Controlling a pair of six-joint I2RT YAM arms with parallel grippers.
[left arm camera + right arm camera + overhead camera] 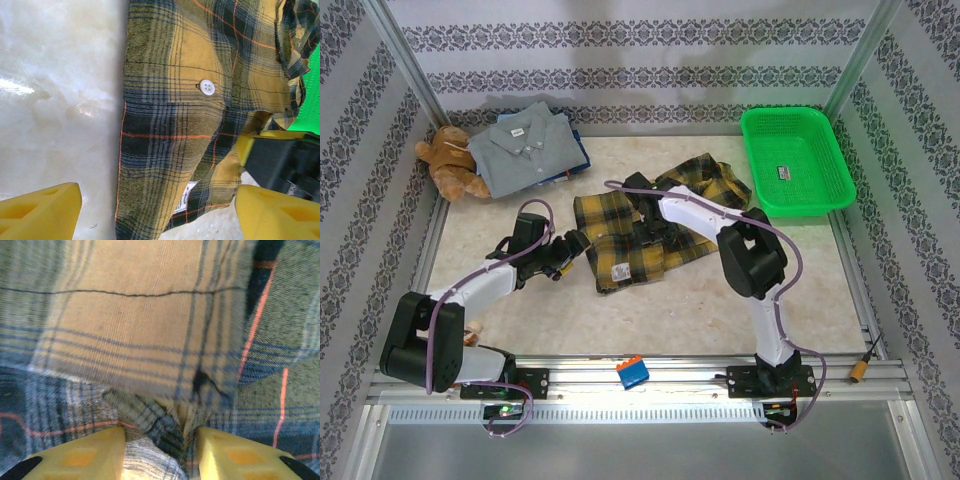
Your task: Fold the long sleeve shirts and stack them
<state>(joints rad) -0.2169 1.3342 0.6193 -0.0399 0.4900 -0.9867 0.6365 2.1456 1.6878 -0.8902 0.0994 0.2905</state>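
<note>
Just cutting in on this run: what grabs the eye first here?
The mustard plaid shirt sprawls mid-table, with the right fingers closing around a fold of it and the left fingers hovering open at its left edge. A folded grey shirt lies back left beside a teddy bear, and a green basket sits back right.

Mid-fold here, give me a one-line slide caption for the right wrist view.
Right gripper closing on a raised fold of the mustard-and-dark plaid shirt between its yellow fingers.

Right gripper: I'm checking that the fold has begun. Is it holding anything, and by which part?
Not yet. The right gripper is closing on the plaid shirt at a bunched ridge of cloth near its middle. The left gripper is open and holds nothing.
</note>
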